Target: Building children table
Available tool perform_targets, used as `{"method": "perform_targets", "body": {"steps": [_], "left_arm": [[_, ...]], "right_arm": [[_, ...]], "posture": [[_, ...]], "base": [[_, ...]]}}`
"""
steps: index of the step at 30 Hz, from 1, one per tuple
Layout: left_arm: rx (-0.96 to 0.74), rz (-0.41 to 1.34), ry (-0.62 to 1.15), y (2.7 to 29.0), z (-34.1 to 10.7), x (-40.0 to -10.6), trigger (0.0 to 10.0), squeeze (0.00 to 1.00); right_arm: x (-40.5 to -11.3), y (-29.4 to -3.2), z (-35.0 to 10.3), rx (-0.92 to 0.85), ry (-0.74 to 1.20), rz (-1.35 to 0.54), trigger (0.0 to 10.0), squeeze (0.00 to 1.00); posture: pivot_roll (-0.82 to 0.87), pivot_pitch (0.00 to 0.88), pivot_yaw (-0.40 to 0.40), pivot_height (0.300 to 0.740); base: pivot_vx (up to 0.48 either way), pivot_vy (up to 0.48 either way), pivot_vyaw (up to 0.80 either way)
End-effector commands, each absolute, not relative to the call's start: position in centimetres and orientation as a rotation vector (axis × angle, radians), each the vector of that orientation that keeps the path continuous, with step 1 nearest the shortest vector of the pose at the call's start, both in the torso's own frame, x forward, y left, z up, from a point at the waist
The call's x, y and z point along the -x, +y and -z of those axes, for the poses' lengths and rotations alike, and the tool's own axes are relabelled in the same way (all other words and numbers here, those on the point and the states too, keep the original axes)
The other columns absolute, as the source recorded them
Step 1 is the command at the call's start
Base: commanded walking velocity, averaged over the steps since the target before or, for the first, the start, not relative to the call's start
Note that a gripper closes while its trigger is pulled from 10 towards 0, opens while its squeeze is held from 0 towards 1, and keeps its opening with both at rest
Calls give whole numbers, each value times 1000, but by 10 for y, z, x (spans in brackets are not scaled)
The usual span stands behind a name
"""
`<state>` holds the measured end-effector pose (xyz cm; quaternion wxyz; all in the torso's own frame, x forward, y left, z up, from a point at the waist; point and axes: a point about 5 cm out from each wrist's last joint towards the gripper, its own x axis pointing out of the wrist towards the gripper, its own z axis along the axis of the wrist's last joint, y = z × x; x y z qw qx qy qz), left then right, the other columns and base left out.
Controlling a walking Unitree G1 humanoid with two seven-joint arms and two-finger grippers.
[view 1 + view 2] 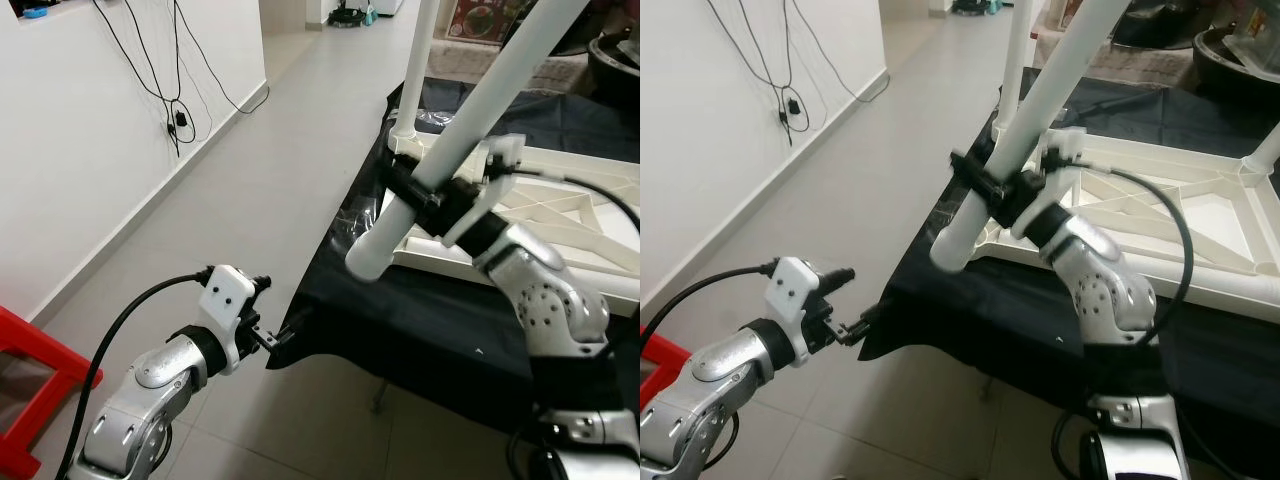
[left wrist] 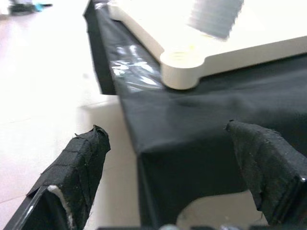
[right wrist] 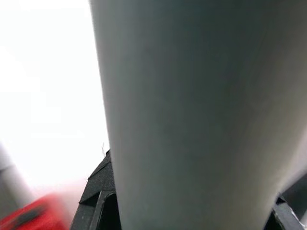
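Right end effector (image 1: 432,196) grips white table leg (image 1: 470,120).

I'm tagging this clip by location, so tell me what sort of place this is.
Most likely a room in a home, used for furniture assembly. A tiled floor runs along a white wall with dangling cables, and an upturned white tabletop lies on a black cloth while the right pincer holds a table leg.

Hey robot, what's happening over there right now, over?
Right tool shut on white table leg, held tilted over upturned tabletop. Left tool open at black cloth corner. Two legs already standing in their sockets.
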<state>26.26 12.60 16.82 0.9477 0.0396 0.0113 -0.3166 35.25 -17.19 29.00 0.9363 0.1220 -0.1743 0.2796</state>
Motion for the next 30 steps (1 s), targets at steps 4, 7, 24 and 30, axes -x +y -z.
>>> {"method": "perform_targets", "body": {"steps": [4,7,24,30], "left_arm": [[-84,640,9,115,-166,-256,10000,0],[-68,641,-8,104,-169,-250,10000,0],[-54,623,-34,95,-181,-236,10000,0],[-54,623,-34,95,-181,-236,10000,0]], "right_arm": [[-369,-177,-300,-230,-415,-460,0,0],[-382,-167,-308,-193,-423,-464,0,0],[-398,-171,-313,-104,-394,-594,0,0],[-398,-171,-313,-104,-394,-594,0,0]], "posture": [[78,173,-31,740],[82,217,-43,740],[89,305,-56,740],[89,305,-56,740]], "base": [[0,0,0],[0,0,0],[0,0,0],[0,0,0]]}}
